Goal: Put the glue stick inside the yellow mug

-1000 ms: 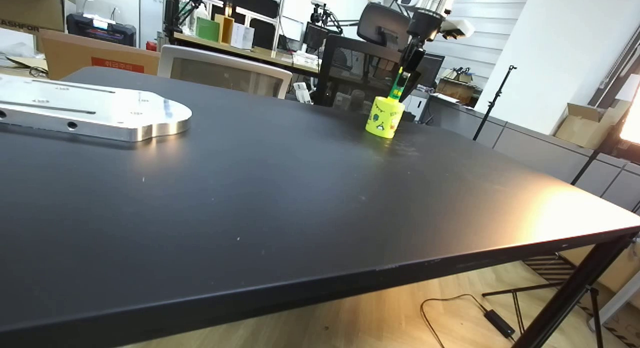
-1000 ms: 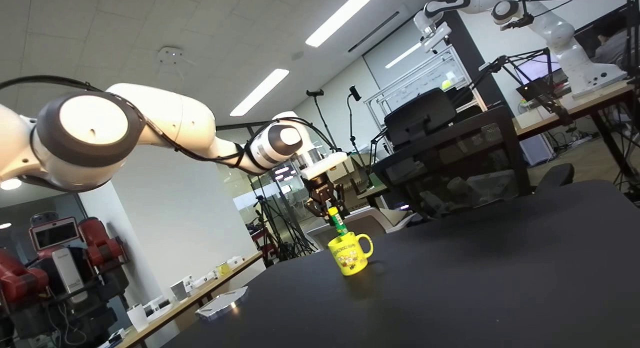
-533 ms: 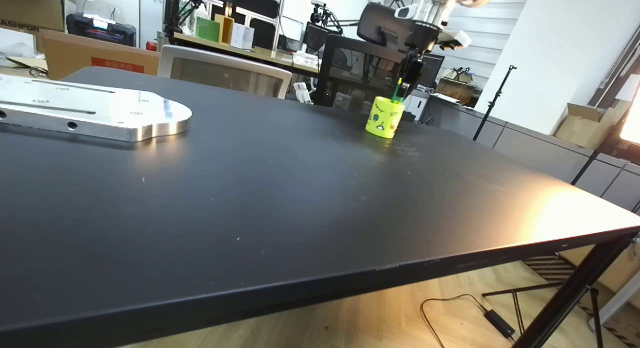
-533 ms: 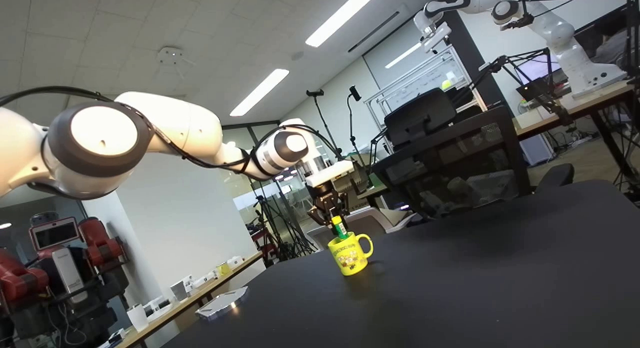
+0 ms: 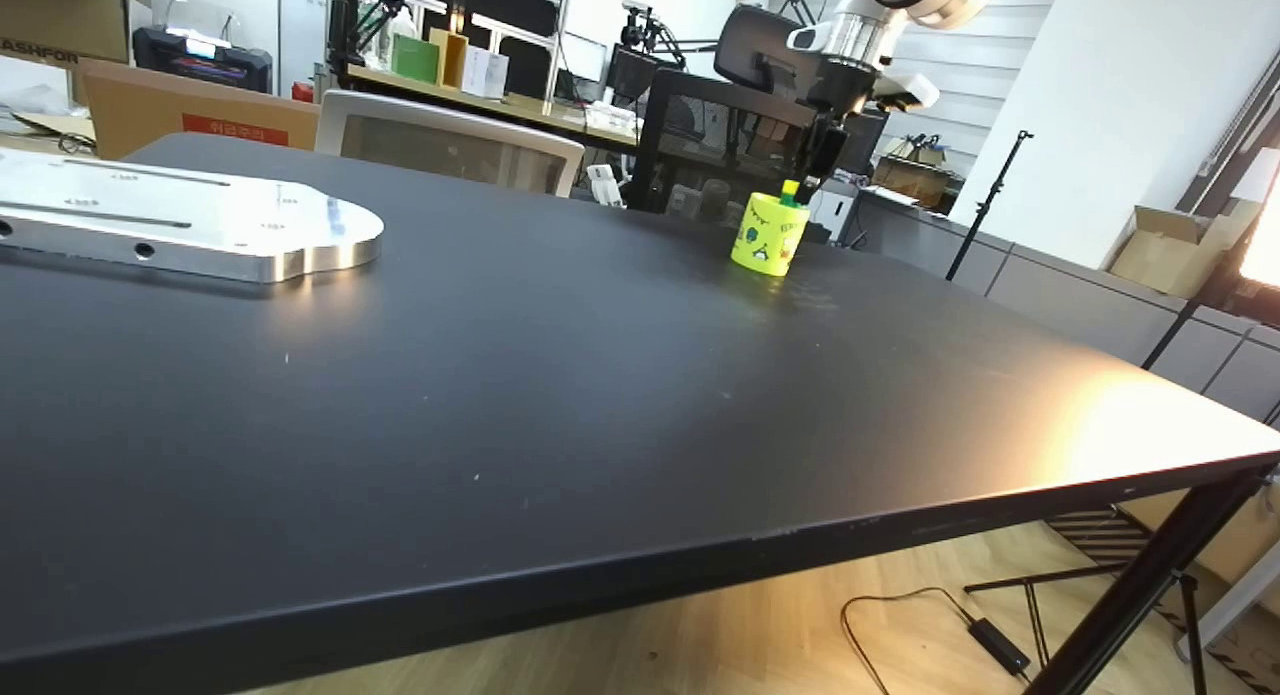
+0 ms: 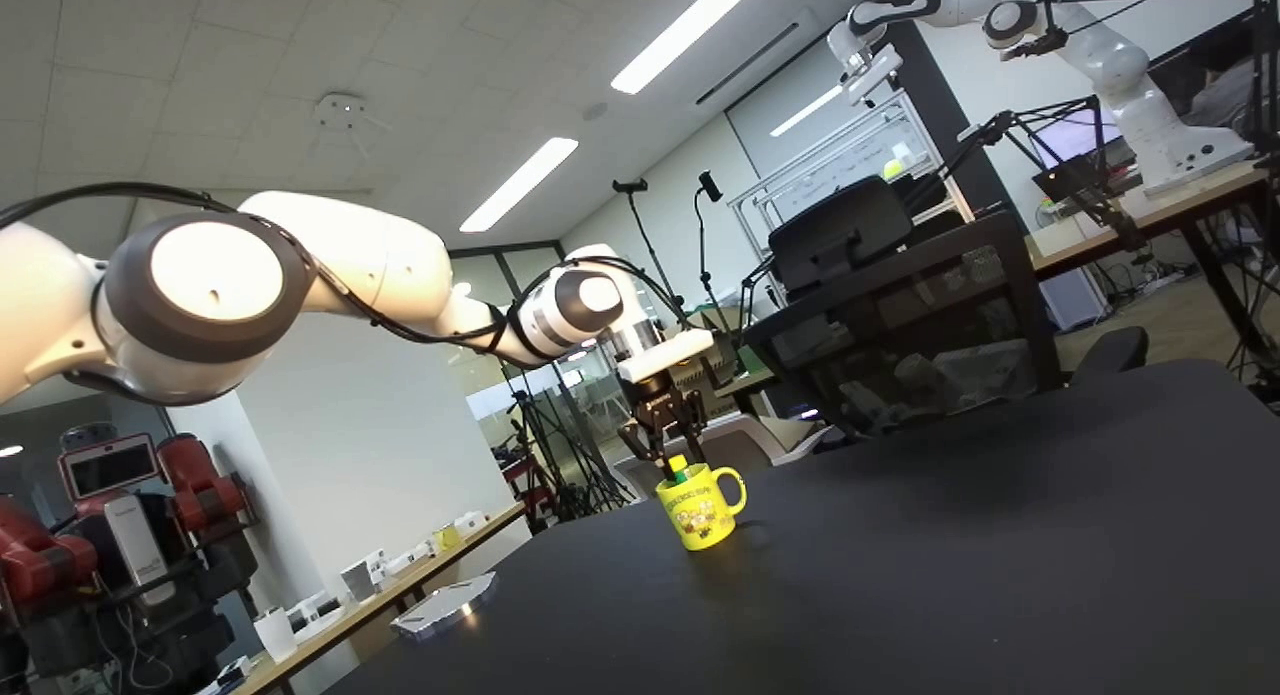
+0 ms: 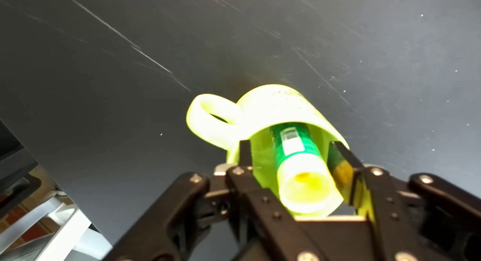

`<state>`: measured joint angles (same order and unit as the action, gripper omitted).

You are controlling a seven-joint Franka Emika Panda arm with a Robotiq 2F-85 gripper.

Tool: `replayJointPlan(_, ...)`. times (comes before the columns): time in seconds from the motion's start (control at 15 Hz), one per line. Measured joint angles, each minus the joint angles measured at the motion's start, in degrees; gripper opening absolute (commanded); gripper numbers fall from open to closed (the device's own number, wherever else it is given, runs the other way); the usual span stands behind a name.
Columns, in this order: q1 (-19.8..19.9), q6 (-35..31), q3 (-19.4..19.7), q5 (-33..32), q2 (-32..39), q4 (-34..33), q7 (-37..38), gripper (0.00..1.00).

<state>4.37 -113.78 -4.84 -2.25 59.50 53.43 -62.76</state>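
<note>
The glue stick (image 7: 300,165) is inside the mug (image 6: 697,515), its yellow end poking out at the top. The mug stands upright on a black desk (image 5: 560,375). The arm (image 6: 350,245) hangs over it, jaws spread apart, one on each side of the glue stick; whether they touch the mug is unclear. A metal plate (image 5: 230,210) lies well apart on the desk.

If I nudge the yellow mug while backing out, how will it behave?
The yellow mug would likely slide before tipping: it stands squat and upright on a smooth-looking table. Catching the handle, which juts from one side, might spin it. The glue stick could rattle or shift inside, as the gripper is open around it.
</note>
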Motion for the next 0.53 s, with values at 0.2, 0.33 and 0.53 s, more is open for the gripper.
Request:
replayJointPlan(0.2, 0.2, 0.0, 0.0, 0.3, -0.1, -1.2, 0.0, 1.00)
replayJointPlan(0.33, 0.5, 0.2, 0.0, 0.5, -0.7, -1.8, 0.0, 1.00)
replayJointPlan(0.53, 1.2, 2.3, 0.1, 0.8, -2.4, -1.8, 0.1, 1.00)
